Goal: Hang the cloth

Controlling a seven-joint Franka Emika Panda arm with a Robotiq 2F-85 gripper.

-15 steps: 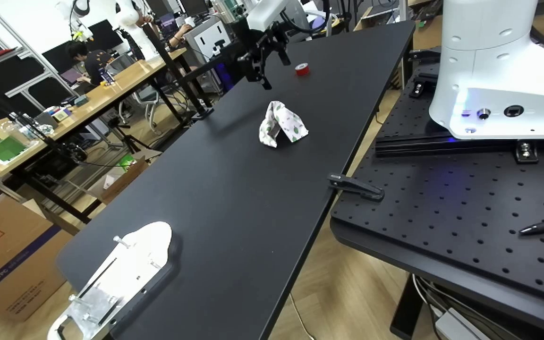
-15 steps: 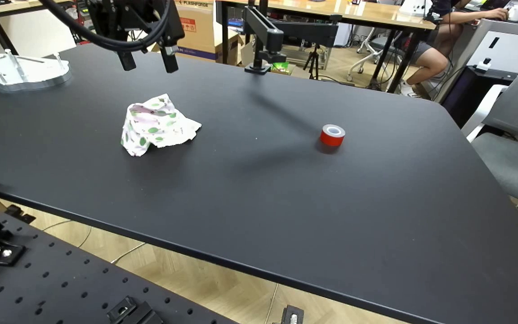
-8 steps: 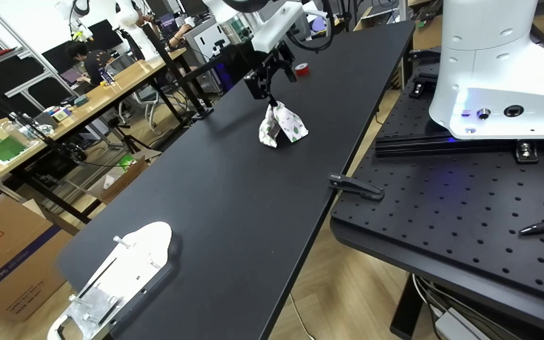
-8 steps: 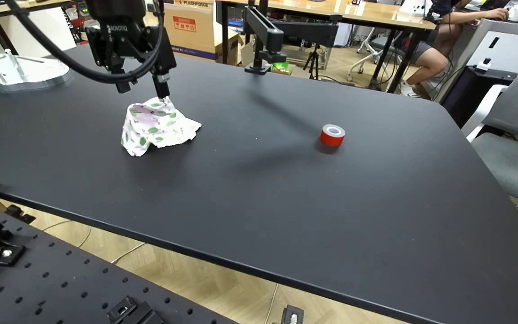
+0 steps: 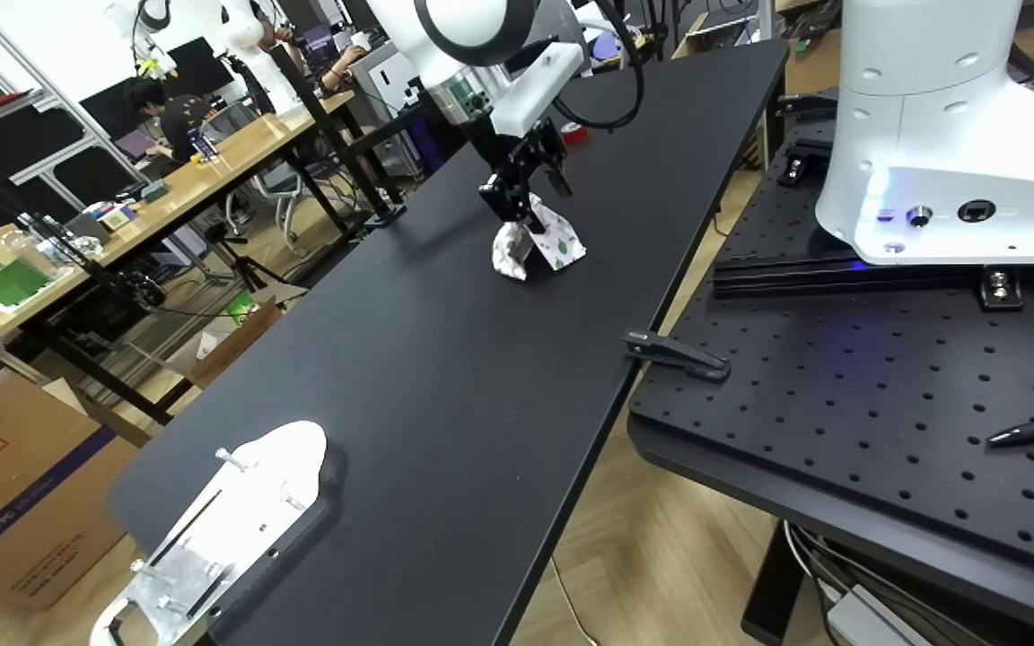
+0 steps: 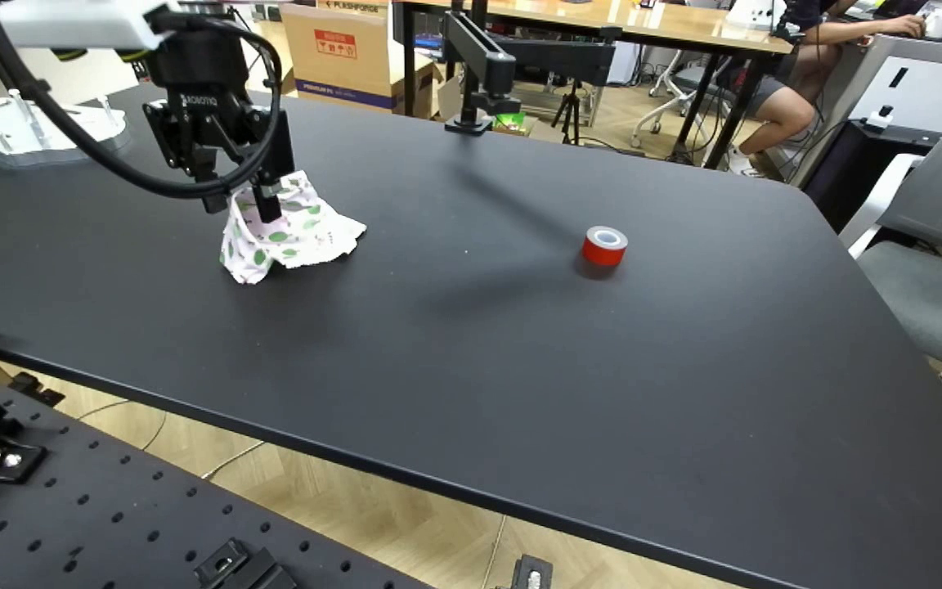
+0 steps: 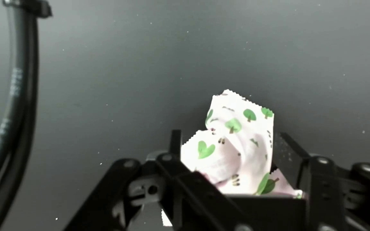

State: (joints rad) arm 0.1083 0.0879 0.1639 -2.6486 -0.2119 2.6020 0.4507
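Observation:
The cloth [image 5: 564, 242] is white with green tree prints and lies crumpled and tented on the black table. It also shows in an exterior view [image 6: 307, 239] and in the wrist view [image 7: 247, 128]. My gripper [image 5: 551, 208] is low over the cloth, with its fingers pointing down. In an exterior view the gripper [image 6: 240, 209] hides part of the cloth's back left. In the wrist view the gripper [image 7: 231, 139] is open, with one finger on each side of the cloth's raised part. Whether the fingers touch the cloth, I cannot tell.
A white plate with upright pegs [image 5: 252, 502] lies at one table end. A red tape roll [image 6: 604, 247] stands on the table. A black post with jointed arms [image 6: 479, 53] is fixed at the table edge. A black clamp [image 5: 677, 353] grips the edge near the robot base.
My gripper has come down from above and beside the cloth, and its fingers are now around the cloth's raised part. The cloth has not visibly moved. The gripper has stayed open.

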